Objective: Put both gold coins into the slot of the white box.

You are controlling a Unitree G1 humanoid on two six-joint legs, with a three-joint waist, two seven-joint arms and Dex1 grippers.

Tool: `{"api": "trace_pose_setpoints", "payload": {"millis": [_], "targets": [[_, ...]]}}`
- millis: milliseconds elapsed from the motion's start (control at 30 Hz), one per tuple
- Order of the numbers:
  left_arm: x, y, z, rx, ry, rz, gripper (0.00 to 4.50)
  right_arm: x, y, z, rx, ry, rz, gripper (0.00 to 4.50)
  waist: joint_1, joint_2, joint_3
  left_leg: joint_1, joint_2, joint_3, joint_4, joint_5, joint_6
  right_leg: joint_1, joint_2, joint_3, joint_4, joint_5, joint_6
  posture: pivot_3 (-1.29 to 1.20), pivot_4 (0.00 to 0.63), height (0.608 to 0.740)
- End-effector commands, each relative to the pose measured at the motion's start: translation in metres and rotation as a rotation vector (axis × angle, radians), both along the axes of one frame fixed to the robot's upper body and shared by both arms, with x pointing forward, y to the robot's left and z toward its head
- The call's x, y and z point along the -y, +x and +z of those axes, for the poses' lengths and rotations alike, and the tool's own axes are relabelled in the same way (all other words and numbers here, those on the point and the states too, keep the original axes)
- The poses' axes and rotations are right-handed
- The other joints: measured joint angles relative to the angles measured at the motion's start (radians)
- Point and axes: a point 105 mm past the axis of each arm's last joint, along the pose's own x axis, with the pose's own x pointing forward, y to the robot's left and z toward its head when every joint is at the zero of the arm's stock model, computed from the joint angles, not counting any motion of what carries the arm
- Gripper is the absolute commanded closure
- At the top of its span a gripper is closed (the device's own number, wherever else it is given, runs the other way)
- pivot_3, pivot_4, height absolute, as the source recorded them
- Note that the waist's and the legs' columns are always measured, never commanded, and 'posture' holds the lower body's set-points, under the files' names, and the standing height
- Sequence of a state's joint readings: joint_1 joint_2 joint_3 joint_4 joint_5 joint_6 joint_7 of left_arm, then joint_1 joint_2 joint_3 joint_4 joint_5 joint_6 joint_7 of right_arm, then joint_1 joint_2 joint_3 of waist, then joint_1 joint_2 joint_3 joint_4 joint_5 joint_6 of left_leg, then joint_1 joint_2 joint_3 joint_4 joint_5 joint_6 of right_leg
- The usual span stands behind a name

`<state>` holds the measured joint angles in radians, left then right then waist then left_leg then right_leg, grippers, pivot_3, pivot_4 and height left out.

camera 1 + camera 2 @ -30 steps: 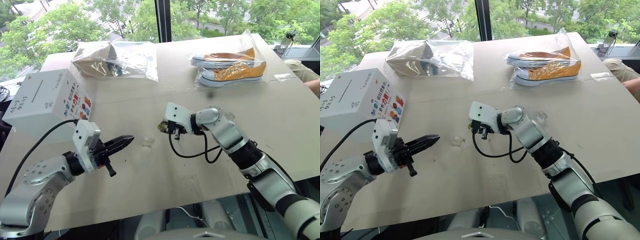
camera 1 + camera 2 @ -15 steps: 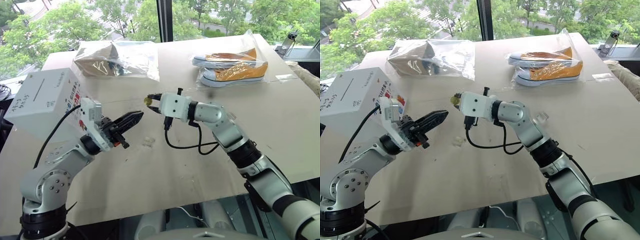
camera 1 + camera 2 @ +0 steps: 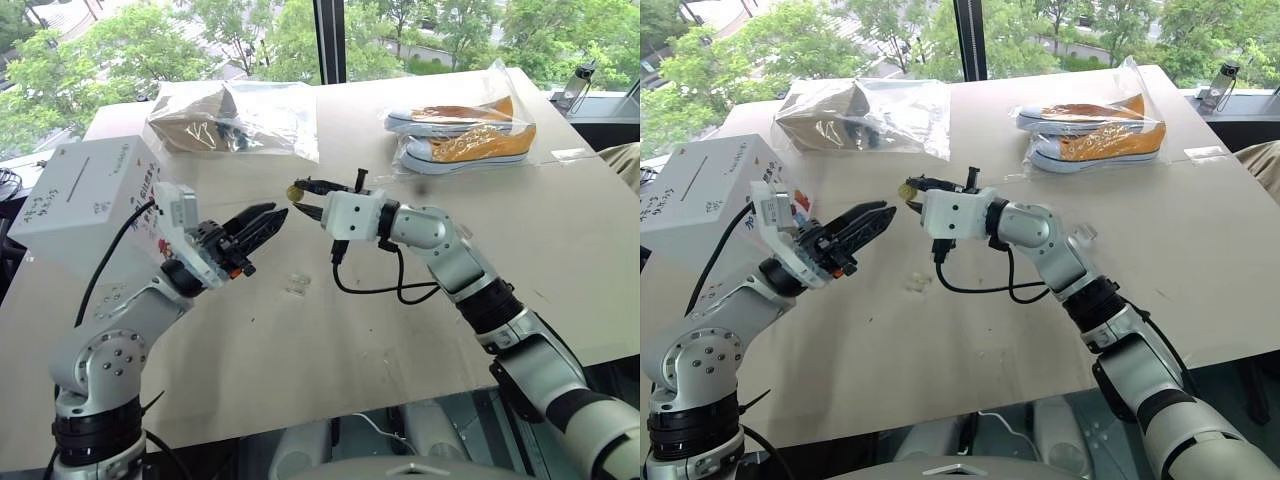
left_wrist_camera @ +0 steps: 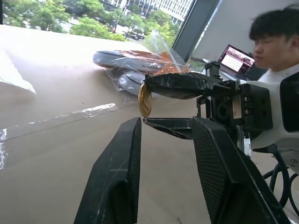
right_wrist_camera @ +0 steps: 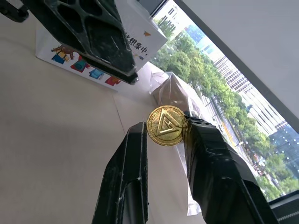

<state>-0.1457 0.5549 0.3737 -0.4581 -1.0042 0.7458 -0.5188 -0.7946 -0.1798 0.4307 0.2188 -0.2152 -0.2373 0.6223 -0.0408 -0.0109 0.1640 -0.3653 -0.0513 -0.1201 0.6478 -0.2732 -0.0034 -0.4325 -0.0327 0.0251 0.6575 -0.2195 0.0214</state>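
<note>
While the right gripper [image 3: 300, 197] pinches one gold coin [image 3: 294, 192] at its fingertips above the table [image 3: 400, 330], the left gripper [image 3: 272, 215] points at it with jaws parted and empty, its tips just beside the coin. The white box [image 3: 85, 195] stands at the table's left edge, slot [image 3: 73, 179] on its top face, well left of the coin.

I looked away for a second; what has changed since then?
The right claw, already holding a gold coin, turned toward the left claw, which rose, opened and now faces it. The white box and bagged shoes stayed put.
</note>
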Motion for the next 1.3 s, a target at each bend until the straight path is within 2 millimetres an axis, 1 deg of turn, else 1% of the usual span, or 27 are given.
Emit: {"api": "trace_pose_setpoints", "payload": {"millis": [33,367,600,667,700,733,800,1133,1200,1233,1300], "targets": [[-0.002,0.001,0.011,0.049,-0.016,0.011,2.82,-0.005,-0.007,0.018,0.084,0.034,0.044,3.92,0.000,0.000,0.000,0.000,0.000,0.000,0.000,0.000,0.000,0.000,0.000,0.000,0.000,0.000,0.000,0.00,0.150,0.740],[-0.001,0.005,0.015,0.058,-0.027,0.010,2.82,-0.008,-0.014,0.012,0.129,0.004,0.105,3.92,0.000,0.000,0.000,0.000,0.000,0.000,0.000,0.000,0.000,0.000,0.000,0.000,0.000,0.000,0.000,0.00,0.150,0.740],[0.001,0.005,0.011,0.047,-0.021,0.002,2.82,-0.009,-0.016,0.013,0.142,-0.003,0.121,3.92,0.000,0.000,0.000,0.000,0.000,0.000,0.000,0.000,0.000,0.000,0.000,0.000,0.000,0.000,0.000,0.00,0.150,0.740],[0.003,0.005,0.009,0.043,-0.023,-0.002,3.34,-0.011,-0.017,0.013,0.144,-0.002,0.130,3.92,0.000,0.000,0.000,0.000,0.000,0.000,0.000,0.000,0.000,0.000,0.000,0.000,0.000,0.000,0.000,0.00,0.150,0.740],[0.004,0.005,0.009,0.042,-0.026,-0.004,3.47,-0.012,-0.018,0.014,0.145,-0.002,0.134,3.92,0.000,0.000,0.000,0.000,0.000,0.000,0.000,0.000,0.000,0.000,0.000,0.000,0.000,0.000,0.000,0.00,0.150,0.740],[0.005,0.005,0.008,0.040,-0.030,-0.007,4.19,-0.013,-0.019,0.014,0.146,-0.001,0.137,3.92,0.000,0.000,0.000,0.000,0.000,0.000,0.000,0.000,0.000,0.000,0.000,0.000,0.000,0.000,0.000,0.00,0.150,0.740],[0.006,0.005,0.007,0.038,-0.034,-0.009,4.40,-0.013,-0.019,0.014,0.147,-0.001,0.140,3.92,0.000,0.000,0.000,0.000,0.000,0.000,0.000,0.000,0.000,0.000,0.000,0.000,0.000,0.000,0.000,0.00,0.150,0.740],[0.005,0.007,0.002,0.031,-0.022,0.006,4.40,-0.014,-0.021,0.019,0.139,0.004,0.147,3.92,0.000,-0.001,0.000,0.000,0.000,0.000,0.000,0.000,0.000,0.000,0.000,0.000,0.000,0.000,0.000,0.00,0.150,0.740],[0.002,0.009,0.002,0.035,-0.018,0.025,4.50,-0.012,-0.018,0.019,0.091,0.000,0.141,2.92,0.000,-0.001,0.000,0.000,0.000,0.000,0.000,0.000,0.000,0.000,0.000,0.000,0.000,0.000,0.000,0.00,0.150,0.740],[0.001,0.009,0.002,0.038,-0.017,0.033,4.50,-0.011,-0.017,0.019,0.065,0.002,0.136,2.53,0.000,-0.001,0.000,0.000,0.000,0.000,0.000,0.000,0.000,0.000,0.000,0.000,0.000,0.000,0.000,0.00,0.150,0.740],[-0.006,0.013,0.006,0.058,-0.018,0.081,4.50,-0.005,-0.010,0.020,0.052,0.009,0.101,1.58,0.000,-0.001,0.000,0.000,0.000,0.000,0.000,0.000,0.000,0.000,0.000,0.000,0.000,0.000,0.000,0.00,0.150,0.740]]}}
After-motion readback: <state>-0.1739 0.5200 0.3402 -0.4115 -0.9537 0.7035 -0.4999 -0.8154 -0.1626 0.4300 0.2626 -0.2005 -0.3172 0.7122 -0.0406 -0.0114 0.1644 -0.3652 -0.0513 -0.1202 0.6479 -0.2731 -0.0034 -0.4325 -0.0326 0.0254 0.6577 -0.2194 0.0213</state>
